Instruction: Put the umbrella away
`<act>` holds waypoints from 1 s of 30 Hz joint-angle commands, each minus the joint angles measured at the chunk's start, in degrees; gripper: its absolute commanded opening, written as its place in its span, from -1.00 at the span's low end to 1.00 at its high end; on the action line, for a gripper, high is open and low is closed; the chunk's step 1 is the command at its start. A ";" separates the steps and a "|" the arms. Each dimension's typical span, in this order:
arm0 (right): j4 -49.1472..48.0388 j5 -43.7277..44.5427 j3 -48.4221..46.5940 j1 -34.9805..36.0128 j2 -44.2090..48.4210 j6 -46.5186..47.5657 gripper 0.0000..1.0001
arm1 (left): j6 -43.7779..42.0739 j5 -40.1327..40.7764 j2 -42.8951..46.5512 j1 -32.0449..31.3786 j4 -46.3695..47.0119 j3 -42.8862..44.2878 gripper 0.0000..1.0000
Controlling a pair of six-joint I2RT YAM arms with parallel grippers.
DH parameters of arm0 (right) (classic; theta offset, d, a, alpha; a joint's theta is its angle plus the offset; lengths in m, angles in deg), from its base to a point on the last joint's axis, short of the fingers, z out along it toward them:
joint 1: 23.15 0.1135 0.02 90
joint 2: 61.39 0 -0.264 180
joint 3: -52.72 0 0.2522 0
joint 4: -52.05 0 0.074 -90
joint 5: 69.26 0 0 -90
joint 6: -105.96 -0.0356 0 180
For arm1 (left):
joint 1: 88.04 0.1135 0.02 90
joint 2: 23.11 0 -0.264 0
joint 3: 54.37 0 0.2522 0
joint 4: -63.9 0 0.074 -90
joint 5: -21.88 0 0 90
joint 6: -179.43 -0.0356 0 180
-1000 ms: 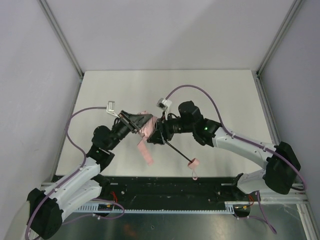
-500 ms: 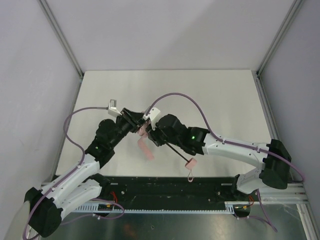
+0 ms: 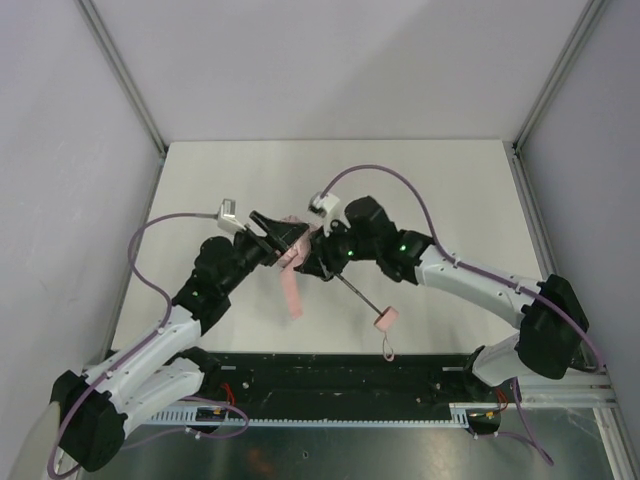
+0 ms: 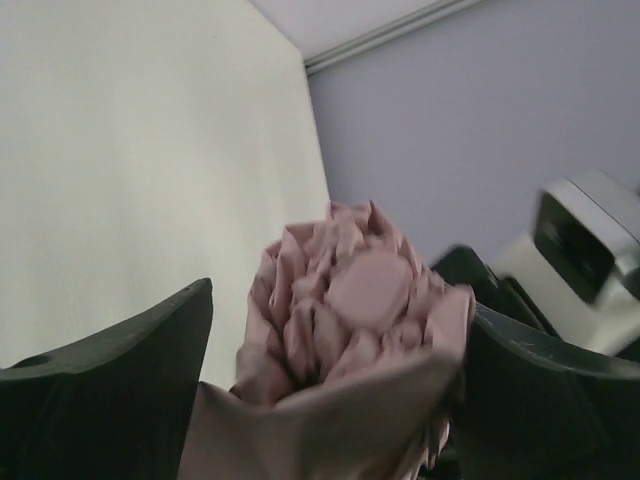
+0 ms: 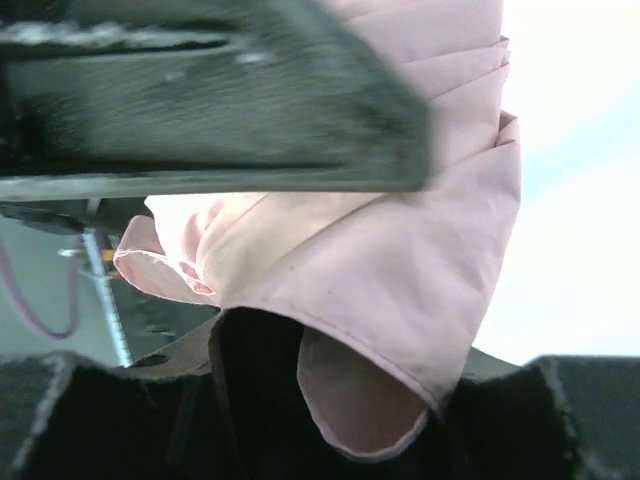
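Finding one, the change. My left gripper [image 3: 272, 232], left of centre in the overhead view, was closed narrow on the pink fabric a second ago. Its jaws now stand wide, one on each side of the bunched canopy. In the left wrist view there is clear daylight between the left-hand finger [image 4: 120, 350] and the cloth, while the right-hand finger lies against the folds or just beside them.

Finding two, the object. The umbrella [image 3: 293, 250] sits at the centre of the overhead frame, between my two grippers. Its canopy is gathered but loose, and a closure strap [image 3: 291, 292] hangs free below it.

Finding three. My right gripper [image 3: 320, 258], just right of the canopy, has its jaws closed on the fabric. In the right wrist view cloth fills the space between them. I judge that the hold has passed to the right side alone.

Further right and lower, the shaft [image 3: 358, 295] is still drawn out and slants down to the handle [image 3: 385, 319]. The wrist strap loop [image 3: 388, 346] trails below the handle, near the bottom edge of the desk [image 3: 420, 180]. With the shaft uncollapsed and the strap unfastened, I assess the task as well short of complete. The freed left jaws could take a new hold.

Pose. My left arm [image 3: 190, 300] rises from the lower left and reaches up and to the right. My right arm [image 3: 470, 285] sweeps in from the lower right, elbow high and wrist turned toward centre, and it has lowered slightly since a second ago.
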 commanded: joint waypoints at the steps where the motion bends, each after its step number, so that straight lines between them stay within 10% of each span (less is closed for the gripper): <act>1: -13.56 -25.16 1.00 -6.56 3.28 -11.26 -1.00 | -0.96 -6.74 0.85 1.41 12.78 -3.25 0.79; 12: -30.12 -42.51 5.93 -8.66 2.95 -25.53 -1.00 | -0.09 -11.20 0.60 3.39 27.92 -5.11 0.69; 18: -31.29 -44.64 5.98 -8.40 2.98 -26.44 -1.00 | -0.32 -12.98 -0.85 3.43 30.49 -5.02 -0.28; 21: -26.34 -37.88 5.90 -8.13 4.10 -22.82 -0.89 | -0.85 -12.39 -0.48 3.39 31.03 -5.23 -0.89; 30: -12.34 -1.46 3.69 2.76 7.98 -5.49 -0.21 | -1.97 -4.25 2.84 1.13 28.27 -6.76 -1.00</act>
